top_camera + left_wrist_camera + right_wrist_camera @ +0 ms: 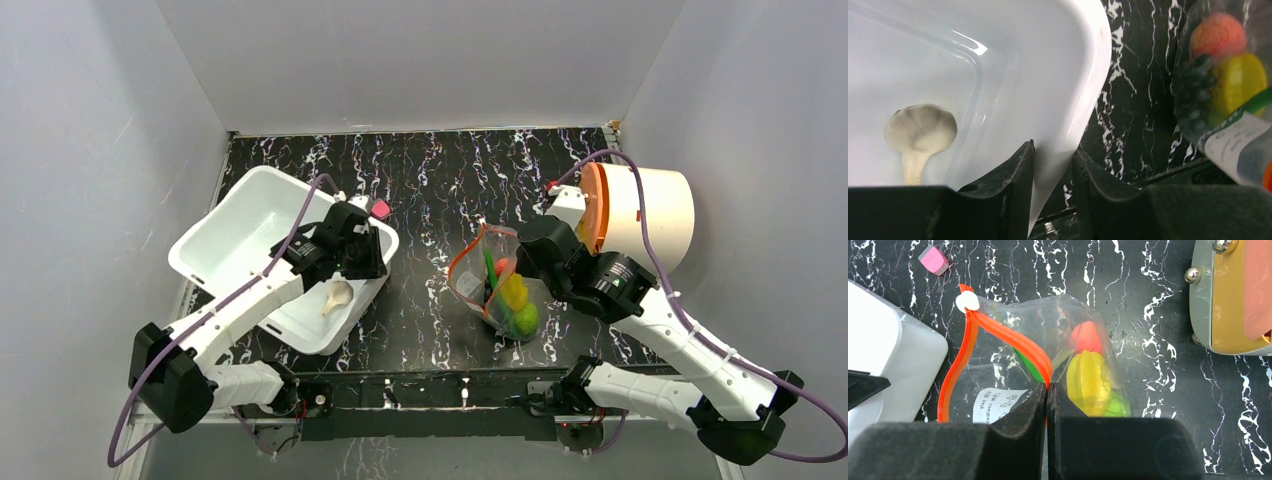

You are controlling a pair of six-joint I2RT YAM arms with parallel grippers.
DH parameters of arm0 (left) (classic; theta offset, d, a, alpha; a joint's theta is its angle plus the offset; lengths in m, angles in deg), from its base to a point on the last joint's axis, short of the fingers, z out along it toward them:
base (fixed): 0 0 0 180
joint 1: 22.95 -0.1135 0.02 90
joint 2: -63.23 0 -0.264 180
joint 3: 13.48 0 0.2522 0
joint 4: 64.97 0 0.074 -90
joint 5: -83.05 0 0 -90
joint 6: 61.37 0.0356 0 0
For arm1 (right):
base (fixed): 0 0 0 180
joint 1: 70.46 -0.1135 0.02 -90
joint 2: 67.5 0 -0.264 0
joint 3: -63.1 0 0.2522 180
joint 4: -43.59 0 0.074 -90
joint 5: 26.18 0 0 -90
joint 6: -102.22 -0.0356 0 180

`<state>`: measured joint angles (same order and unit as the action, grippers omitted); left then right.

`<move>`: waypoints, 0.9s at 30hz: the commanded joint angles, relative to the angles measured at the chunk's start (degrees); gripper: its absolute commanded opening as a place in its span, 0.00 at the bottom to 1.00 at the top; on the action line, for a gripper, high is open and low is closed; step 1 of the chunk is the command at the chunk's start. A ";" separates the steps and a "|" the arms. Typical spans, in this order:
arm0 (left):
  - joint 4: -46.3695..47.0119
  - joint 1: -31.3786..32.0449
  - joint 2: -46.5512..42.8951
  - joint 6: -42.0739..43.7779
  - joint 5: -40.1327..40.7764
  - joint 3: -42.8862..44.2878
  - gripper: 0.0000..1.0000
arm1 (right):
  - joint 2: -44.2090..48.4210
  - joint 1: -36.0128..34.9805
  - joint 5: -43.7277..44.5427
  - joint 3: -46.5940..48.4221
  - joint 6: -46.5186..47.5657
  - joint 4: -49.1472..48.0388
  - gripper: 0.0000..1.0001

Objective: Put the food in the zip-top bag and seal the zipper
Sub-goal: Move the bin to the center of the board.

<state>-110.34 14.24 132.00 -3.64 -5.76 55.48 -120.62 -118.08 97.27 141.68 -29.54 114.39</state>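
Fingers of my left tool (1053,150) stand narrow, one inside and one outside the wall of the white bin (1083,75), near its corner, so the tool is pinching this wall. Inside the bin I see the beige mushroom (920,129) lying on the floor of it, alone and apart from the tool.

My right tool (1047,390) is fully closed, and the orange-red zipper (1018,347) goes between its two fingers, so it holds the zip-top bag (993,365) by the strip. The bag sits on the black marbled desk (1148,315), between the bin and a round white container (650,215) that lies on its side at the right. The mouth of the bag gapes open in a loop, with the white tip (967,302) at the far end. In the bag I see the orange ball (1087,337), under it the yellow banana-like piece (1088,380), the green ball (1117,406) at the bottom, and the long green pod (1026,365) along the strip.

A small pink block (933,260) lies on the desk just beside the far corner of the bin.
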 commanded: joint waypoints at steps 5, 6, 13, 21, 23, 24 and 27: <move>4.40 0.14 6.18 -16.89 7.68 3.54 0.00 | 0.68 -0.11 2.91 2.18 -0.78 -0.04 0.00; 4.23 0.11 7.47 -17.94 8.17 4.46 0.00 | 0.54 -0.11 3.06 2.57 -0.79 0.31 0.00; 5.19 0.08 13.71 -20.67 9.15 8.89 0.00 | -0.48 -0.11 3.69 5.34 -0.66 2.53 0.00; 4.31 -0.48 12.77 -13.07 15.57 8.74 0.00 | -2.35 -0.11 3.56 8.04 -0.44 3.28 0.00; 5.03 -0.98 12.13 -10.76 15.73 8.30 0.00 | -2.67 -0.11 3.64 8.22 -0.37 3.26 0.00; 6.08 -1.14 11.64 -8.60 15.41 7.74 0.00 | -2.89 -0.11 3.62 8.30 -0.32 3.24 0.00; 8.47 -1.28 10.08 -3.01 15.18 6.27 0.00 | -3.39 -0.13 3.38 8.52 -0.39 3.01 0.00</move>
<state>-102.63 13.98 145.07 -14.79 6.15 63.63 -123.79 -118.08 98.62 146.95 -29.87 118.63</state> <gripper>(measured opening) 0.269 0.010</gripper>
